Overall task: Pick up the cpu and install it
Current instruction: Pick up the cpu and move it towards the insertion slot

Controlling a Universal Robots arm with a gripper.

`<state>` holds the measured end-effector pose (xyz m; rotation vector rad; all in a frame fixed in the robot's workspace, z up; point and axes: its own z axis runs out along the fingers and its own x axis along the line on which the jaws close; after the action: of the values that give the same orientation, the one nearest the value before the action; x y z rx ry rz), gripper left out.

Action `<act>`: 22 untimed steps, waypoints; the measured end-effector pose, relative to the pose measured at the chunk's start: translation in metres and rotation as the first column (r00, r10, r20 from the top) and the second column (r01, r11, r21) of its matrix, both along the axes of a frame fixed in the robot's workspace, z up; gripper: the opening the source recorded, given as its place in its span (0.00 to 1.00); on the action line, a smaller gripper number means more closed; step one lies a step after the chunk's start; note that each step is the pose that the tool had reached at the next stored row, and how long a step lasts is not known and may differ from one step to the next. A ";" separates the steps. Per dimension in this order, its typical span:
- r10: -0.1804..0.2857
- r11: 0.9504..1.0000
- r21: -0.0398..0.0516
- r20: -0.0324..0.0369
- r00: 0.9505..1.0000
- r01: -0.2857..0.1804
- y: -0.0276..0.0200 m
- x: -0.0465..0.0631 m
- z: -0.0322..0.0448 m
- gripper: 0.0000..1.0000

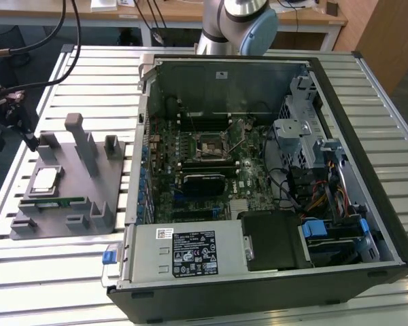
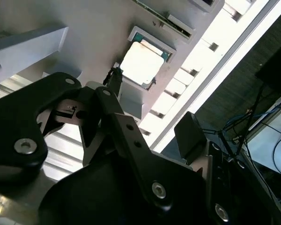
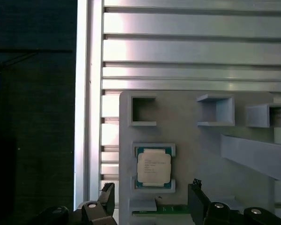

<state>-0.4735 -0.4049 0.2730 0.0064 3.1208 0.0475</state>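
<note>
The cpu, a small square chip with a silvery top, lies flat in a pocket of the grey tray at the exterior view's left. In both wrist views the cpu sits in its framed recess. My gripper hangs above the tray's left end, open and holding nothing. In the first wrist view the gripper has its two black fingertips spread wider than the chip and just off one of its sides. The gripper is well above the chip in the second wrist view.
The open computer case lies on the slatted metal table, with the motherboard's square socket in its middle. A green memory stick lies in the tray beside the cpu. Upright grey posts rise from the tray.
</note>
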 end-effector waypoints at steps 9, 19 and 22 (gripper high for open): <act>0.003 1.000 0.000 0.000 1.000 -0.003 0.0000 0.000 -0.0166 0.72; 0.003 1.000 0.000 0.000 1.000 -0.003 -0.0003 0.002 -0.0347 0.72; 0.002 1.000 0.000 0.000 1.000 -0.002 -0.0003 0.002 -0.0386 0.72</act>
<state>-0.4715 -0.4052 0.2344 0.0034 3.1209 0.0475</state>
